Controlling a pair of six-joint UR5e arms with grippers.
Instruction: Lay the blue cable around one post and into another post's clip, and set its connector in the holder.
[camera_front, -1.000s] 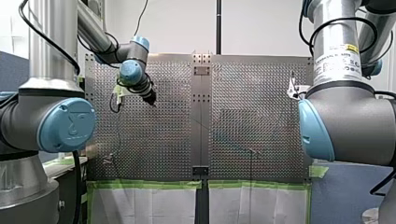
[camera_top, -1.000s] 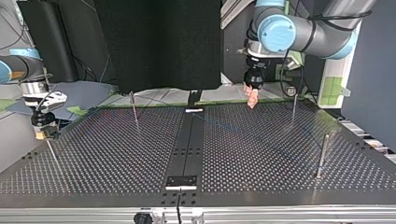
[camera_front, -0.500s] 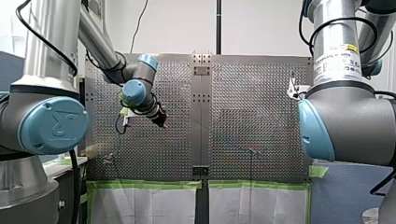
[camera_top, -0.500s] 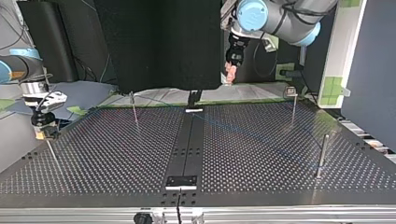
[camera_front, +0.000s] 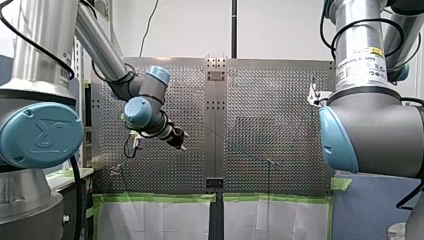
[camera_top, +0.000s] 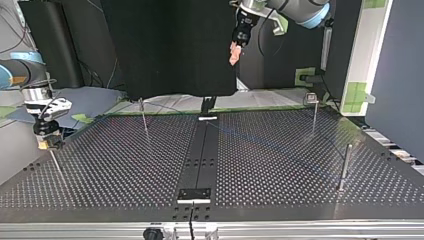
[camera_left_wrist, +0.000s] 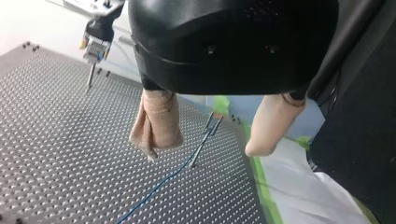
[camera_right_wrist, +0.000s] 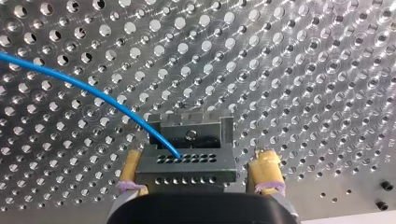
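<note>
The thin blue cable (camera_left_wrist: 154, 189) lies on the perforated table and runs past a slim post with a clip (camera_left_wrist: 207, 135). My left gripper (camera_left_wrist: 201, 153) hangs high above the table, its beige pads open and empty; it shows in the top view (camera_top: 234, 52) and the front view (camera_front: 179, 142). The cable (camera_right_wrist: 88, 91) ends in a grey connector (camera_right_wrist: 187, 163). My right gripper (camera_right_wrist: 198, 165) stands open, with a yellow pad on either side of the connector. One pad (camera_right_wrist: 265, 168) stands clear of it. The right gripper (camera_top: 47, 140) is low at the top view's left.
Thin posts (camera_top: 144, 117) (camera_top: 314, 112) (camera_top: 345, 167) stand on the table, with a dark centre strip (camera_top: 200, 160) between its halves. A black panel (camera_top: 170, 45) rises behind the far edge. Green tape (camera_front: 160, 198) lines the front view's near edge.
My left arm has moved its gripper towards the top view's left. My right arm and the connector have not moved.
</note>
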